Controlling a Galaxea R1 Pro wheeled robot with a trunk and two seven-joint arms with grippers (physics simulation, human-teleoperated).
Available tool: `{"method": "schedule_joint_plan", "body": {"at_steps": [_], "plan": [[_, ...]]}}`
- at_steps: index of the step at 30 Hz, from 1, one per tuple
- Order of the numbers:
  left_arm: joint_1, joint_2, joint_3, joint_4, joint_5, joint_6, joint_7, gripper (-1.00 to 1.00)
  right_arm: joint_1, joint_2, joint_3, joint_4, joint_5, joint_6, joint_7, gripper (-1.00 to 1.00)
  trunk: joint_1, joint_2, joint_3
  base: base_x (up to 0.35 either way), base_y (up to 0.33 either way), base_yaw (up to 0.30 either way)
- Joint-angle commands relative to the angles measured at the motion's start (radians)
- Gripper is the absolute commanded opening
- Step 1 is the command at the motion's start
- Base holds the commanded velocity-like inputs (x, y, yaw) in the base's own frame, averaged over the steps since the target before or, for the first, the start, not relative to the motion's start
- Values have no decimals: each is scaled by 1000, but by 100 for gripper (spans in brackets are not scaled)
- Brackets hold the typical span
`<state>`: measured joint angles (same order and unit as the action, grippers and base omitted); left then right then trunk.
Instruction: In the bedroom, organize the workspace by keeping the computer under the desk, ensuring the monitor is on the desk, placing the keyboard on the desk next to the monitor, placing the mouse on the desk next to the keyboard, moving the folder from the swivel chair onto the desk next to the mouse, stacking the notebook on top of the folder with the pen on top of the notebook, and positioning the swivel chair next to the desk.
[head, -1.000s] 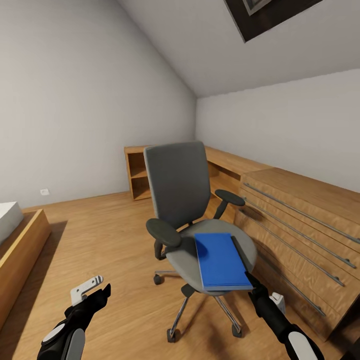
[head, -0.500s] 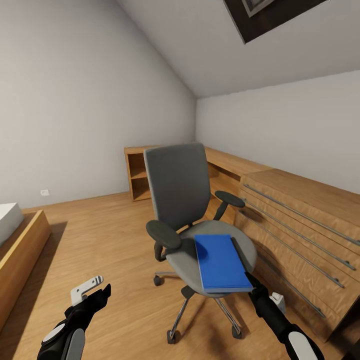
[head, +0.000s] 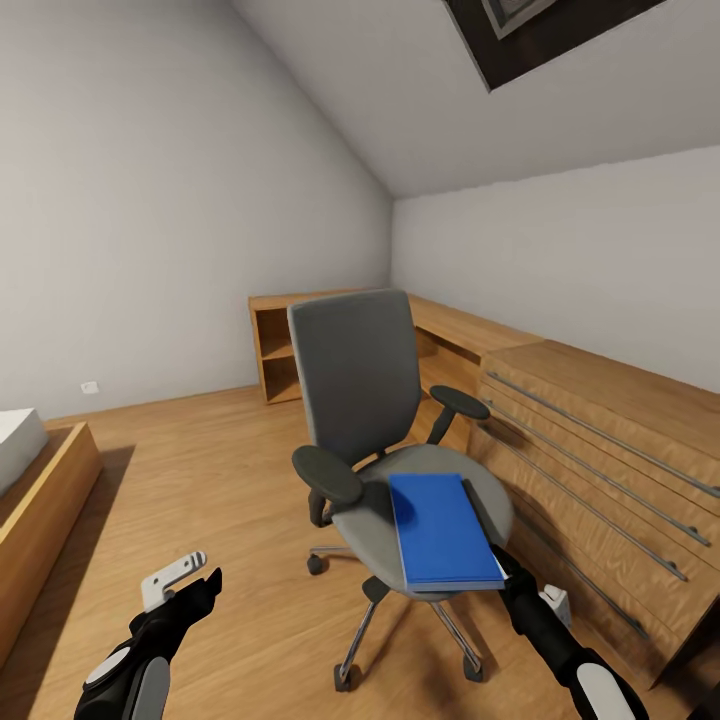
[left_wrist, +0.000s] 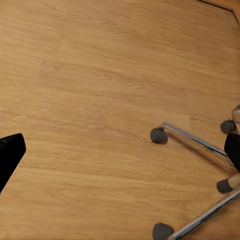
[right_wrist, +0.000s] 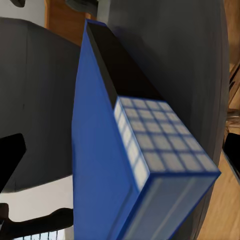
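Note:
The grey swivel chair (head: 355, 380) stands mid-room on the wood floor. A blue folder (head: 440, 530) lies flat on its seat, overhanging the near edge. My right gripper (head: 497, 558) is at the folder's near right corner. In the right wrist view the folder (right_wrist: 100, 150) fills the space between the spread fingers of that open gripper (right_wrist: 122, 155), over the grey seat (right_wrist: 175, 50). My left gripper (head: 190, 580) hangs low to the left of the chair, open and holding nothing. In the left wrist view this gripper (left_wrist: 120, 150) faces bare floor and the chair's chrome legs (left_wrist: 195, 142).
A long wooden drawer unit (head: 600, 450) runs along the right wall, close behind the chair. A wooden shelf unit (head: 278, 350) stands at the back wall. A wooden bed frame (head: 40, 500) sits at the left. Open floor (head: 200, 470) lies between bed and chair.
The room in the head view has shifted slightly downward, so the camera moved. Chair and folder keep the same places relative to each other, while both arms stay put in the view.

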<state>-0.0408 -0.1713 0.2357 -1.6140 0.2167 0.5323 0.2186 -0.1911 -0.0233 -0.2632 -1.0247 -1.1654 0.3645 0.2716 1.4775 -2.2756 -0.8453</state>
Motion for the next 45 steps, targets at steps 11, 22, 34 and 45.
{"method": "schedule_joint_plan", "body": {"at_steps": [11,22,34,45], "plan": [[-1,0,1,-1,12,5,5,100,-1,0,-2,0,-7,8,1,100,0,0,-1,-32,0,0],[-1,0,1,-1,12,5,5,100,-1,0,-2,1,-7,7,1,100,0,0,-1,-53,0,0],[-1,-1,1,0,12,5,5,100,-1,0,-2,1,-7,8,1,100,0,0,-1,-1,0,0],[-1,0,1,0,12,4,5,100,-1,0,-2,0,-7,8,1,100,0,0,-1,95,0,0]]}}
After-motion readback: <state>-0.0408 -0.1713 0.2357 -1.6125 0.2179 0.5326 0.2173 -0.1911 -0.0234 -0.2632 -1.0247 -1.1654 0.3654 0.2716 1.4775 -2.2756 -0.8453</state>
